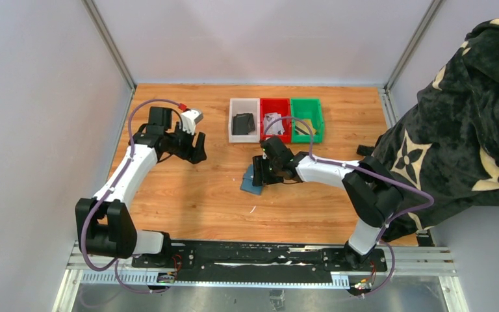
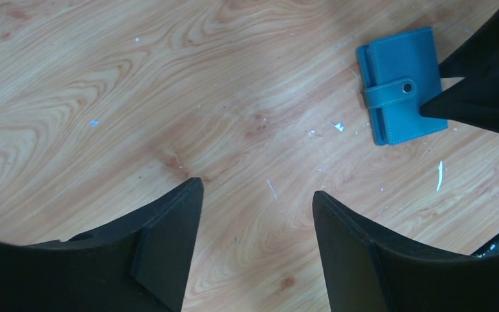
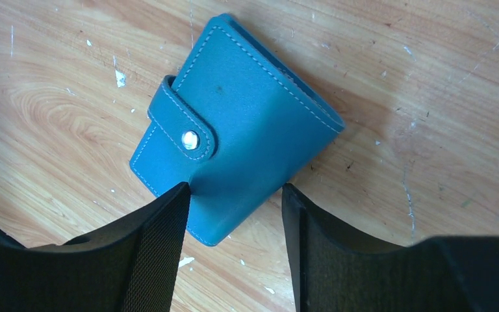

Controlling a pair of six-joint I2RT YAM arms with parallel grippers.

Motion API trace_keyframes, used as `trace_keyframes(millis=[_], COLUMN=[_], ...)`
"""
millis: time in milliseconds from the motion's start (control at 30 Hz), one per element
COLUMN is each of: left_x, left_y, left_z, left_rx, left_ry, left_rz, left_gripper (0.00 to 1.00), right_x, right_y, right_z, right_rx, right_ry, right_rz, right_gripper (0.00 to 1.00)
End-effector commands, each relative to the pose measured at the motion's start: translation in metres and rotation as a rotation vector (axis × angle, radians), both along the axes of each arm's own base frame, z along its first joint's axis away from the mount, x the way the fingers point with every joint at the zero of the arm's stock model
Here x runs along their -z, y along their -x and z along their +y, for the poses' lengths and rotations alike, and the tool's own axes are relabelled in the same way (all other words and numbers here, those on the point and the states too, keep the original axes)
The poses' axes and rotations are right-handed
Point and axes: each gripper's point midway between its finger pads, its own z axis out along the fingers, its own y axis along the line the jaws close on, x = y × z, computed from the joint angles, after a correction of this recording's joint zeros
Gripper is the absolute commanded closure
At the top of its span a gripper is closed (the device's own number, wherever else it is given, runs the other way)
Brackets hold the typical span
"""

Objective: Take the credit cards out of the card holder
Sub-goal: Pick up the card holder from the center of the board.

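Note:
The teal card holder (image 3: pixel 240 123) lies folded on the wooden table, its tab snapped shut. The credit cards are hidden. My right gripper (image 3: pixel 235 188) straddles the holder's near corner with its jaws apart. The left fingertip (image 3: pixel 177 198) touches the holder's face and the other sits just beside its edge. From above, the card holder (image 1: pixel 252 179) sits mid-table under the right gripper (image 1: pixel 263 170). My left gripper (image 1: pixel 195 148) hangs open over bare wood to the left. Its wrist view shows the card holder (image 2: pixel 399 84) far off at upper right, with nothing between the left gripper (image 2: pixel 258 188) jaws.
Three small bins stand at the back: white (image 1: pixel 235 133) holding a black wallet (image 1: pixel 242 123), red (image 1: pixel 275 104) and green (image 1: pixel 307 105). A dark patterned blanket hangs at the table's right edge. Grey walls close in the left and back.

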Motion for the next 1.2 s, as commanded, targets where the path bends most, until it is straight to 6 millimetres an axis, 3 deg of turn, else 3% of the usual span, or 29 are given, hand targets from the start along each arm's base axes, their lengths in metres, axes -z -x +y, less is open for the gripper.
trace_keyframes(millis=[0, 167, 433, 600, 733, 833, 1167], left_x=[-0.001, 0.005, 0.011, 0.019, 0.023, 0.024, 0.009], left_y=[0.005, 0.010, 0.011, 0.011, 0.012, 0.013, 0.031], left_z=[-0.018, -0.036, -0.054, -0.054, -0.053, -0.052, -0.065], left_rx=[0.047, 0.087, 0.128, 0.131, 0.133, 0.138, 0.227], left_ry=[0.012, 0.036, 0.054, 0.042, 0.030, 0.022, 0.098], left_rz=[0.027, 0.069, 0.117, 0.135, 0.138, 0.135, 0.130], left_gripper=[0.31, 0.34, 0.27, 0.28, 0.29, 0.28, 0.19], right_x=[0.013, 0.020, 0.034, 0.046, 0.047, 0.039, -0.041], right_y=[0.006, 0.006, 0.013, 0.016, 0.014, 0.012, -0.004], right_z=[-0.002, -0.003, 0.010, 0.008, 0.009, 0.013, 0.034], right_rx=[0.035, 0.060, 0.091, 0.146, 0.156, 0.142, -0.063], right_ry=[0.027, 0.030, -0.026, -0.024, -0.028, -0.048, -0.264], right_rz=[0.026, 0.041, 0.124, 0.169, 0.173, 0.159, -0.014], right_gripper=[0.43, 0.40, 0.40, 0.55, 0.81, 0.99, 1.00])
